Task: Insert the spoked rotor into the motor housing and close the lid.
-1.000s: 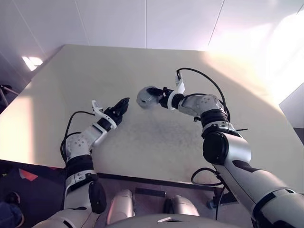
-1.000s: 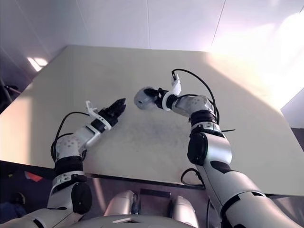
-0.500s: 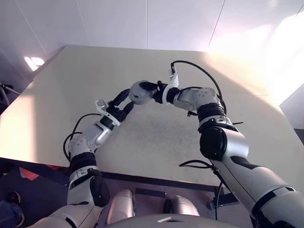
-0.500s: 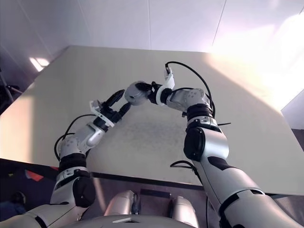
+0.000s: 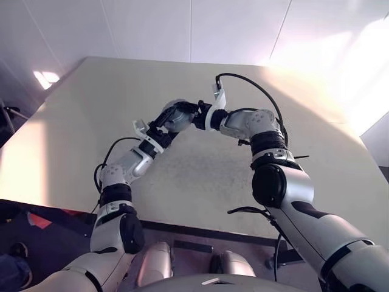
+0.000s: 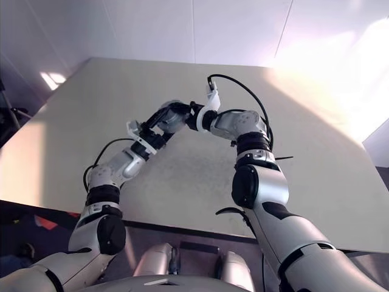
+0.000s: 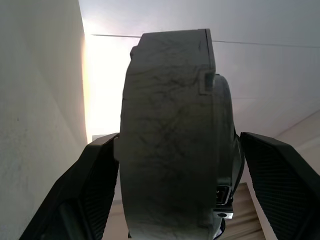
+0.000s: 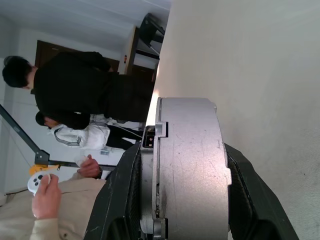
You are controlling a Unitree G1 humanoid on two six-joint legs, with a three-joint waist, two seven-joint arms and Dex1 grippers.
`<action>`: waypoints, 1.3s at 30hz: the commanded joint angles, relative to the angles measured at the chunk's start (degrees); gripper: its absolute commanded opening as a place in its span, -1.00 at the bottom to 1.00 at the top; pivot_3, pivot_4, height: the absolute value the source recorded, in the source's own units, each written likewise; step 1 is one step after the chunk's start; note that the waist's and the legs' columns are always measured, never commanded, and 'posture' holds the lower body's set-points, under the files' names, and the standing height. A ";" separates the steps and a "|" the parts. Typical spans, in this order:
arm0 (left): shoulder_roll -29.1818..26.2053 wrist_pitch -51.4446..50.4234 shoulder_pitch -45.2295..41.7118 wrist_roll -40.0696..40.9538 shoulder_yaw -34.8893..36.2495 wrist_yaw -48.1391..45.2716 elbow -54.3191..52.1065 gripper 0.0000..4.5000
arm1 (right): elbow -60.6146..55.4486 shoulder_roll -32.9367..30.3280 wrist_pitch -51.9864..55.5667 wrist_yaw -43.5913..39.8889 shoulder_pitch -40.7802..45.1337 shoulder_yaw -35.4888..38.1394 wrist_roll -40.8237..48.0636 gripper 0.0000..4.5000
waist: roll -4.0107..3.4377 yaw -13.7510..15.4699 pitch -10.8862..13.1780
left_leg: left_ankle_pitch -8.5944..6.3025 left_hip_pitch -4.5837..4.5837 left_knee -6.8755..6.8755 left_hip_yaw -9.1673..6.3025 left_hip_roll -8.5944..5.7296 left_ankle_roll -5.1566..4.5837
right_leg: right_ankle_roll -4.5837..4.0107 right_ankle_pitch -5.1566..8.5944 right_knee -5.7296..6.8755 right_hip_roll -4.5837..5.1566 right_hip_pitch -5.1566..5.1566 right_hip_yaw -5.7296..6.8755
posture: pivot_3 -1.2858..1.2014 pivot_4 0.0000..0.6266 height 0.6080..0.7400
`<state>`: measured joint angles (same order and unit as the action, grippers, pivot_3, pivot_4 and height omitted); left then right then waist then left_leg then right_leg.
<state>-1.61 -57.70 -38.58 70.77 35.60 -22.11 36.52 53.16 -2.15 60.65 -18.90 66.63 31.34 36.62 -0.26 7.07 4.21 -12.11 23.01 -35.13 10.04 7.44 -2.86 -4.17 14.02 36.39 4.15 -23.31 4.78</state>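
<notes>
Since a second ago my left claw [image 5: 168, 123] rose to the motor housing [image 5: 177, 115], fingers apart either side; right claw [image 8: 175, 200] clamped it above the tabletop [image 5: 200, 176]. Metal, probably heavy, stiff, slick: I'd grip the flat faces.

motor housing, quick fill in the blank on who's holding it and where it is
1. The motor housing is clamped between the fingers of the ____ gripper.
2. The left gripper straddles the housing with its fingers ____.
3. The housing is held ____ the table, not resting on it.
4. In the right wrist view, a person beyond the table wears a ____ top.

Missing words: right; open; above; black
</notes>
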 commanded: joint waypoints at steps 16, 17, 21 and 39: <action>-4.17 3.06 -2.41 -5.66 -0.87 -8.33 6.42 -0.07 | -5.95 -0.35 -6.38 -5.12 -0.81 -5.94 -1.12 0.38 | -0.01 0.26 0.02 | -0.01 -0.06 -0.01 0.00 0.01 0.20 | 0.01 -0.01 0.15 0.00 0.00 0.00 | 0.03 -1.00 1.00; -4.29 3.22 -2.48 -6.02 -0.88 -8.64 6.72 -0.07 | -6.60 -0.29 -8.33 -4.18 -1.26 -7.29 -2.61 0.53 | -0.01 0.26 0.03 | -0.01 -0.05 -0.01 0.00 0.01 0.20 | 0.04 -0.02 0.16 0.00 -0.01 0.00 | 0.03 -1.00 1.00; -4.57 7.31 -1.89 -10.37 -2.78 -10.54 6.12 -0.07 | -7.67 1.05 -19.29 0.00 -2.62 -8.66 -6.15 0.82 | -0.01 0.13 0.03 | 0.01 -0.06 -0.02 -0.01 0.00 0.25 | 0.14 -0.08 0.18 0.00 -0.02 0.00 | 0.03 -1.00 1.00; -12.21 29.06 1.70 -15.24 7.20 0.59 2.19 -0.07 | -5.97 0.00 -21.38 -0.70 -4.74 -8.95 -5.88 0.82 | 0.01 -1.24 0.05 | 0.12 -0.11 -0.04 -0.02 0.01 0.09 | 0.02 -0.01 0.30 0.00 -0.01 0.00 | 0.03 -1.00 1.00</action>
<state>-12.62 -30.45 -35.56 54.12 41.54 -22.13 41.87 48.99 -2.09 39.36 -18.84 60.55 22.74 29.80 -0.25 5.82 4.26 -11.99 22.91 -35.19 10.03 7.45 -2.77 -4.18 14.02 36.70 4.15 -23.32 4.78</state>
